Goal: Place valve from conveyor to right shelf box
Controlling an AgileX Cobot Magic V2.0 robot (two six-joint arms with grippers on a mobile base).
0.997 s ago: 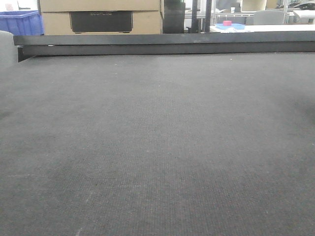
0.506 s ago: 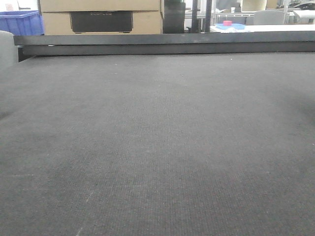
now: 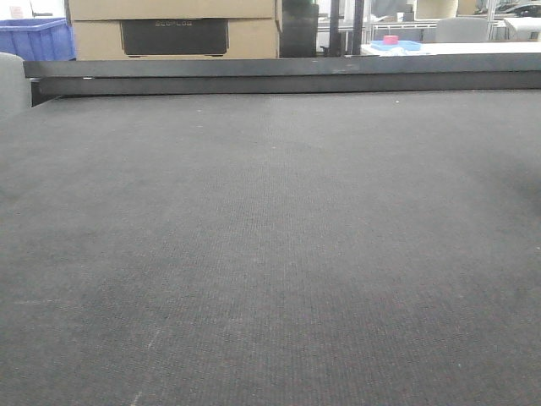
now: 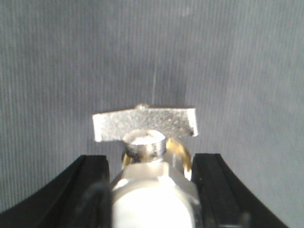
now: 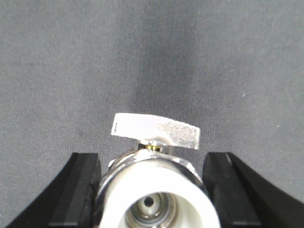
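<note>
The conveyor (image 3: 270,254) fills the front view as a broad dark grey belt with a fine woven texture; a long black rail (image 3: 287,80) runs along its far edge; behind the rail stand cardboard boxes (image 3: 169,25), a blue crate (image 3: 38,38) past the far left corner, and a blue tray (image 3: 393,44) carrying something pink past the far right.

In the left wrist view the left jaws are closed on a valve (image 4: 152,185); the black fingers (image 4: 88,190) press against either side of its pale metal body; its flat silvery handle (image 4: 142,123) lies crosswise at the far end, with a brass-coloured ring just under it; only belt shows behind it.

In the right wrist view the right jaws grip a second valve (image 5: 154,190) the same way, one black finger (image 5: 78,190) on each side of the shiny round body; its open port faces the camera; its pale handle (image 5: 156,130) sits crosswise, slightly tilted down to the right; the belt lies behind it too.

Over which part of the belt each valve is held I cannot tell; whether either touches the belt is also unclear.
</note>
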